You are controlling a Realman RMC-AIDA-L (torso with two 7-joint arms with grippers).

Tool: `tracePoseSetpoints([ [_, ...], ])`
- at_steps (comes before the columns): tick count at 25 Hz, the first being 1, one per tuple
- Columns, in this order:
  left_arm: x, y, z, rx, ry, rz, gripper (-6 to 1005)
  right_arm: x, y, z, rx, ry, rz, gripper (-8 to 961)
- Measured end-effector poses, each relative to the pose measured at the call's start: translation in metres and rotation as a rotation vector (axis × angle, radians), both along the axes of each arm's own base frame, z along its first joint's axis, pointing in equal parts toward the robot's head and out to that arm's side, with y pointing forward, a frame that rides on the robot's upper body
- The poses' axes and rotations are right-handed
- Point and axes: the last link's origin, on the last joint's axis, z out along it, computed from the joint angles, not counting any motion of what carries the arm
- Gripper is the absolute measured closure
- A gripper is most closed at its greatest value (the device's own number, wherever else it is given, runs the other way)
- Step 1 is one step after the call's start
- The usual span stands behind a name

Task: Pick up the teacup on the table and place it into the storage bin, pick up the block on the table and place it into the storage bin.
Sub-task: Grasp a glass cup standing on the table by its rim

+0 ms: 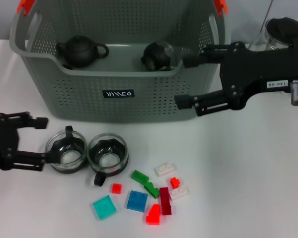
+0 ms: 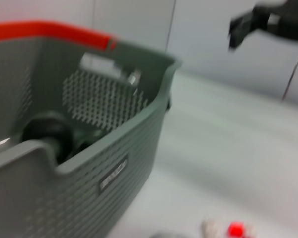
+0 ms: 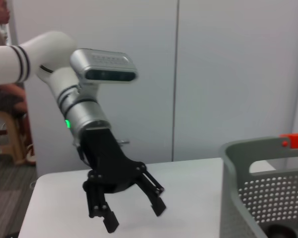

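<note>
While the right gripper (image 1: 185, 82) is hovering released at the storage bin (image 1: 119, 94), the left gripper (image 1: 39, 141), jaws spread, is facing the nearer glass teacup (image 1: 66, 151) just to its right.

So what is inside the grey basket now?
Inside the basket two things show: a dark teapot at its left, a glass teacup with a dark sleeve nearer the right. The front wall hides the floor beneath them, so anything lying low there cannot be seen.

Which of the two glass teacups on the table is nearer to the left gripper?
The teacup on the robot's left: the open left gripper is right beside it, while the other teacup stands on its far side.
</note>
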Motion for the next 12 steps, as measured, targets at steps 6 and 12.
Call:
tracePoseSetpoints([
  [6,0.014,-0.001,0.020,0.011,0.148,-0.049,95,0.003,0.011,-0.001,0.017,0.033,-0.052,12],
  [12,0.032,0.008,0.011,-0.035,0.290,-0.143,95,-0.002,0.017,-0.011,-0.031,0.042,-0.075,11],
])
